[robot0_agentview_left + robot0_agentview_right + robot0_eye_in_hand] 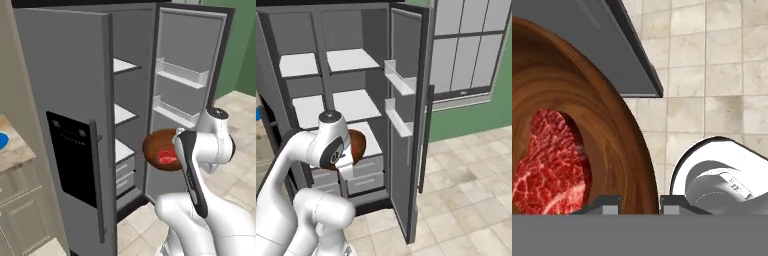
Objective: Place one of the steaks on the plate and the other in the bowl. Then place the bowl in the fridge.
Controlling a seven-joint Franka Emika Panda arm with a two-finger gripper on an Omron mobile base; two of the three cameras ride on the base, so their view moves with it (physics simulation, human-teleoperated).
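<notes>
While the gripper (640, 204) pinches the rim of the bowl (162, 149), the fridge (75, 100) stands open.

The bowl hangs at centre right of the left base view, near the lower shelves, probably to go inside. I count one bowl and one steak (549, 165), lying in it; both doors are open.
</notes>
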